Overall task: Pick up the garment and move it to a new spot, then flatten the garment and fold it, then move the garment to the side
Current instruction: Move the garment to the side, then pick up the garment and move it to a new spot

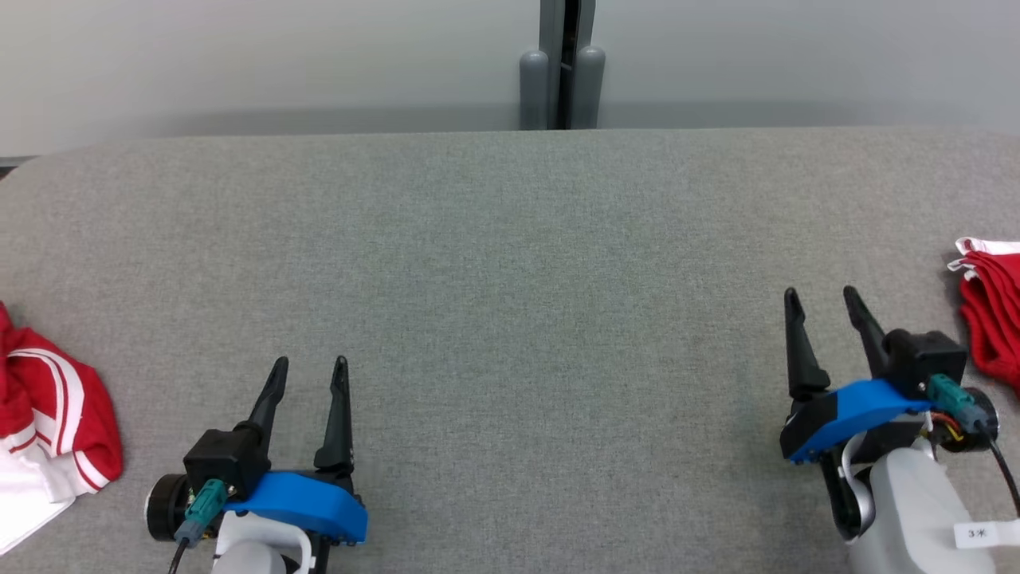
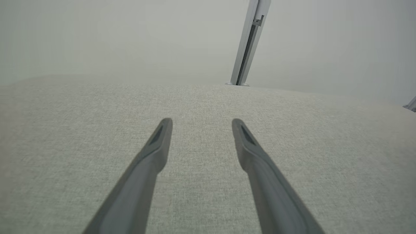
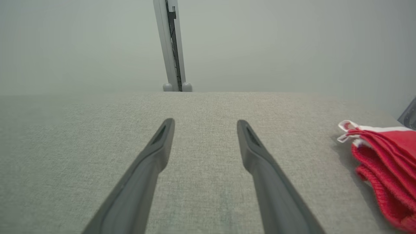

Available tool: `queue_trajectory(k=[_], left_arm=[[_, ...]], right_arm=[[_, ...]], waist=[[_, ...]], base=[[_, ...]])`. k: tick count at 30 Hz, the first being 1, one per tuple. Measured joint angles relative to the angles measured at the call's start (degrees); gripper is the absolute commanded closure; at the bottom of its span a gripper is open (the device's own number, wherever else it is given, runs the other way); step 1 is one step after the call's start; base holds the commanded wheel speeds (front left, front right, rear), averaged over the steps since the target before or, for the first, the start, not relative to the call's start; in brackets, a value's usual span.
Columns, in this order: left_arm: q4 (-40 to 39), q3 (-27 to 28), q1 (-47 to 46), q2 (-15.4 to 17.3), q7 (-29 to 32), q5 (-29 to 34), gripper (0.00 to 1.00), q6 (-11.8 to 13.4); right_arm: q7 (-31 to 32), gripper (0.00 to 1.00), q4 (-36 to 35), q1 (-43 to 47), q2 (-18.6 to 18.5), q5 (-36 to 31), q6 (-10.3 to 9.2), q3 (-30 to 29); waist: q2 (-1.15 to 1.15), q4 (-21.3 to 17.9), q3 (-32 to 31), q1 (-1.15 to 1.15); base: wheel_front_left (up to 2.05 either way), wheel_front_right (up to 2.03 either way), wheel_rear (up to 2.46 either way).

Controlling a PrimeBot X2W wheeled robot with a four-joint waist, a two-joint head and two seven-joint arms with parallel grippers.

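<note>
A folded red garment (image 1: 992, 319) with white trim lies at the table's right edge, partly cut off by the head view. In the right wrist view the garment (image 3: 386, 156) sits to the right of my fingers, apart from them. My right gripper (image 1: 819, 290) (image 3: 205, 121) stands open over bare cloth, a little left of the garment, with nothing between its fingers. My left gripper (image 1: 311, 360) (image 2: 201, 121) is open too, low at the front left, holding nothing.
A crumpled red and white garment (image 1: 48, 406) lies at the left edge, left of my left gripper. The grey fabric table (image 1: 510, 263) stretches between the two grippers. A grey post (image 1: 562, 72) stands behind the far edge against a pale wall.
</note>
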Motion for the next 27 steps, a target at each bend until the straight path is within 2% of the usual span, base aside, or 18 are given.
queue_trajectory(k=[10, 19, 27], left_arm=[[1.07, 3.86, 3.38, -0.44, 0.0, 1.21, 0.0, 0.05], [0.98, 3.11, 7.32, -0.51, 0.0, -1.3, 0.0, 1.56], [0.37, 1.96, 8.14, -0.52, -0.01, -2.15, 0.0, 2.27]], right_arm=[[0.0, 0.0, -2.35, 7.77, -0.07, 6.05, -0.01, 6.11], [0.0, 0.0, -4.13, 11.93, -0.01, 8.56, -0.01, 8.39], [0.0, 0.0, -4.14, 13.18, -0.01, 8.68, -0.01, 9.1]], waist=[[0.0, 0.68, -4.94, -0.01], [0.0, -0.38, -8.52, -0.01], [0.0, -0.42, -9.11, -0.01]], base=[[0.0, 0.0, 0.0], [0.0, 0.0, 0.0], [0.0, 0.0, 0.0]])
